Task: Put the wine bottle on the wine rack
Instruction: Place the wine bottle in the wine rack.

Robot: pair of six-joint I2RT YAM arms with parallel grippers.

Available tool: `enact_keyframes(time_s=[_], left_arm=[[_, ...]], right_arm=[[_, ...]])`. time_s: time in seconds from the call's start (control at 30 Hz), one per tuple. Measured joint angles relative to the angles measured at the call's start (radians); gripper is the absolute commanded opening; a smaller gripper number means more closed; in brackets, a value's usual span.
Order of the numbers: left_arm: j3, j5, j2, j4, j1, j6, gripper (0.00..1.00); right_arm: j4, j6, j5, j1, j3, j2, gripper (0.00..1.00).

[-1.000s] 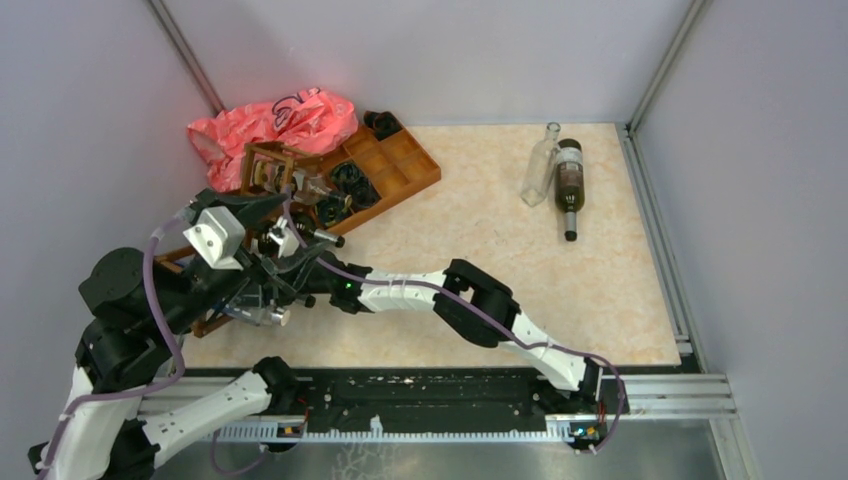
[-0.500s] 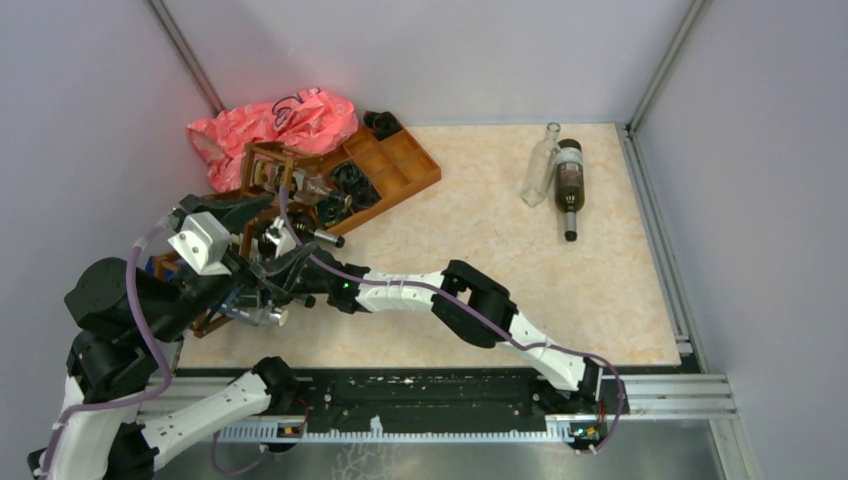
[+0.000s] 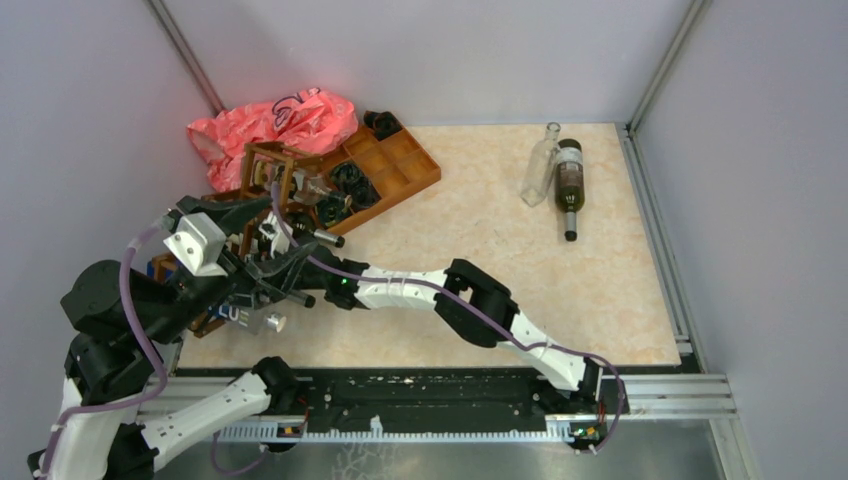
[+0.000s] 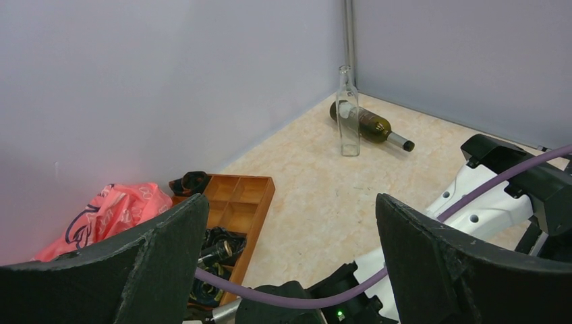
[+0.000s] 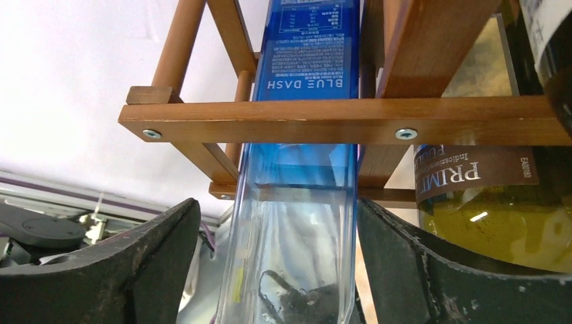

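My right jaws stand apart astride the clear blue-labelled bottle (image 5: pixel 297 202) in the dark brown wooden slat rack (image 5: pixel 472 118) (gap visible one side); left jaws wide apart.

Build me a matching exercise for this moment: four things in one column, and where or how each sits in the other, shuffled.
1. blue bottle
2. dark bottle
3. clear bottle
4. pink bag

A. standing on the table
B. lying flat on the table
C. in the rack
D. in the far corner, beside the tray

Pairs: 1-C, 2-B, 3-A, 4-D
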Motion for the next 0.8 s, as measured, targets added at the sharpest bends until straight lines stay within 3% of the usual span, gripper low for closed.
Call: enact_keyframes(time_s=[0.23, 0.8], left_arm=[[0.000, 0.010, 0.000, 0.000, 0.000, -0.005, 0.99], [0.015, 0.087, 0.001, 0.061, 0.000, -0.075, 0.99]], right_arm=[[-0.071, -0.136, 0.020, 0.000, -0.009, -0.065, 0.94], [-0.068, -0.392, 0.038, 0.000, -0.344, -0.409, 0.95]])
